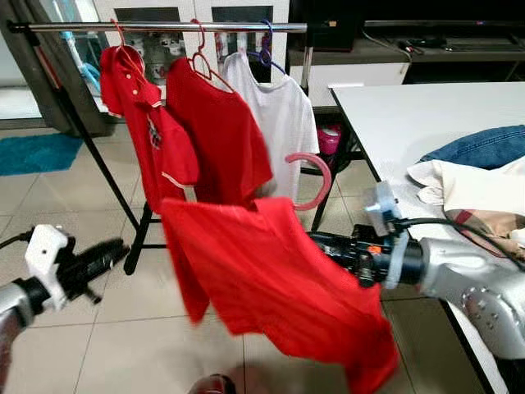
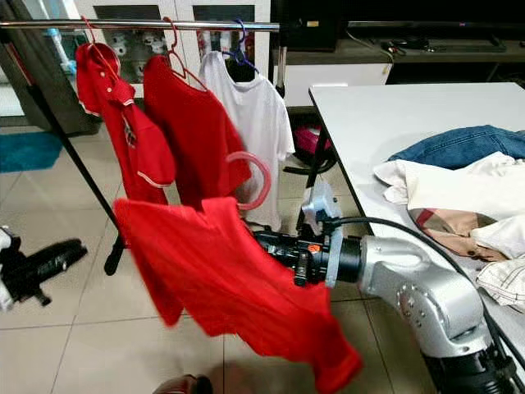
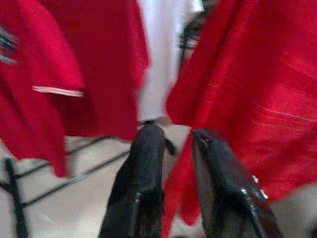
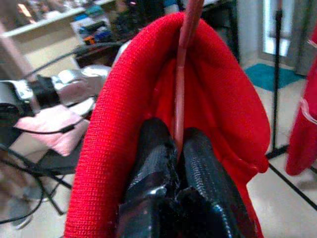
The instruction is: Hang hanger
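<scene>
Left gripper [image 1: 115, 250] low over the tiled floor [image 1: 115, 328], fingers slightly parted, gripping nothing, just left of the dangling red shirt [image 1: 271, 287]. Up on the rail [image 1: 156, 27]: red polo [image 1: 143, 123], second red top [image 1: 215, 131], white tee [image 1: 283, 123], each on its own hanger. No readable writing anywhere. Right gripper [image 4: 178, 148] clamped tight on the pink hanger [image 1: 316, 176] inside the shirt's collar, below the rail. Clothes pile [image 1: 476, 180] on the white table [image 1: 410, 115], far right.
</scene>
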